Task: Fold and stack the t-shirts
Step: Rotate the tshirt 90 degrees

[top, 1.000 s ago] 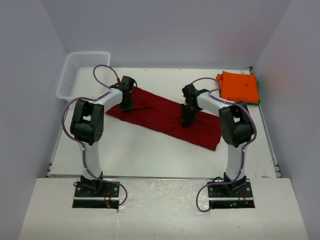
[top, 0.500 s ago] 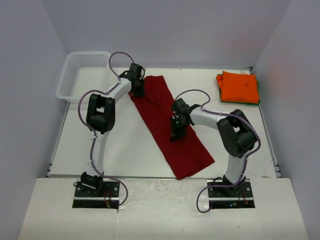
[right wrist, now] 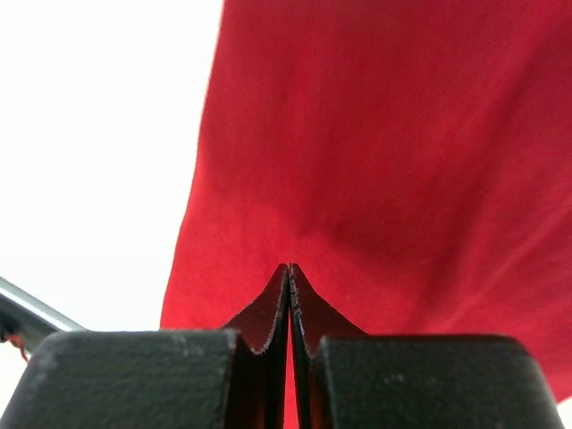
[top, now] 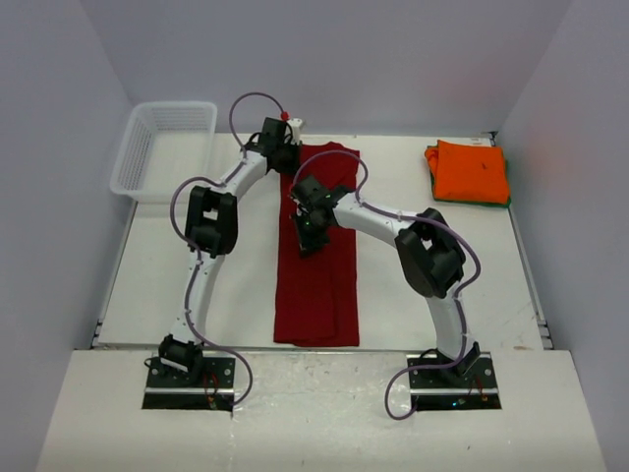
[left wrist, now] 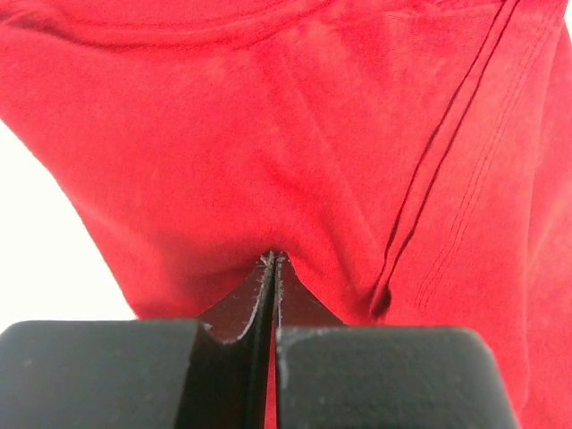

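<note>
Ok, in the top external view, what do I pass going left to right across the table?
White plastic mesh basket → dark red cloth t-shirt, laid out lengthwise → folded bright orange cloth t-shirt.

No text, label, brand, number or sign can be read in any of the views. The dark red t-shirt (top: pixel 316 265) shows only plain cloth and stitched seams, also from close in both wrist views.
</note>
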### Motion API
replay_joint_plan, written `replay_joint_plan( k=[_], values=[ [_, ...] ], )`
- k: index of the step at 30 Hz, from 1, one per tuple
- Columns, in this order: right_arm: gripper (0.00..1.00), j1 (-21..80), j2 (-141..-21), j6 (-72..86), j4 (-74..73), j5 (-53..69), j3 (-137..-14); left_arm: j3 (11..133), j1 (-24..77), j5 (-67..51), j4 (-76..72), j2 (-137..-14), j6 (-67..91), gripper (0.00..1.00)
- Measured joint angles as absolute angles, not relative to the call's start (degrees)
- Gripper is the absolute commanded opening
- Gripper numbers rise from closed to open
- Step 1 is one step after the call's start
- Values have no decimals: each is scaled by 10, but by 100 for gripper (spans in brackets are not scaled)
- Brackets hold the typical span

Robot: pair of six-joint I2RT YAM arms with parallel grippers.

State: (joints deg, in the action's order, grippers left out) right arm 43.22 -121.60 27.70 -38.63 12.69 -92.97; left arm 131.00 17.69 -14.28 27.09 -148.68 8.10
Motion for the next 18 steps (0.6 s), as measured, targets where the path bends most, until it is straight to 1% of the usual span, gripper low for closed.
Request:
replay_joint_plan(
  k=[3,7,8,9,10,11,12,13,14,16,17,18],
  values=[
    [0,430,-1213,255,-395,97,-960,1272,177,-123,262,-1454,79,1],
    [0,427,-1197,232,-408,72,-967,1239,176,-83,260,-1385,84,6],
    [0,427,-1190,228,-414,69,-967,1229,176,-77,259,-1365,86,10],
    [4,427,-1180,225,-420,67,-967,1216,176,-67,258,-1338,90,12],
    [14,427,-1166,222,-425,64,-964,1205,177,-55,258,-1309,95,16],
    [21,427,-1150,221,-429,58,-961,1197,177,-44,259,-1282,100,20],
    [42,427,-1130,220,-430,50,-955,1190,177,-31,259,-1256,105,22],
    [48,427,-1105,221,-431,43,-944,1185,177,-21,260,-1233,111,23],
    [50,427,-1078,216,-429,29,-928,1177,178,-11,260,-1209,117,26],
    [50,426,-1027,215,-435,8,-896,1142,179,3,260,-1157,132,26],
    [50,424,-1006,215,-435,2,-879,1121,181,4,262,-1134,141,26],
    [48,422,-984,217,-437,-5,-860,1095,183,4,259,-1110,147,22]
  ],
)
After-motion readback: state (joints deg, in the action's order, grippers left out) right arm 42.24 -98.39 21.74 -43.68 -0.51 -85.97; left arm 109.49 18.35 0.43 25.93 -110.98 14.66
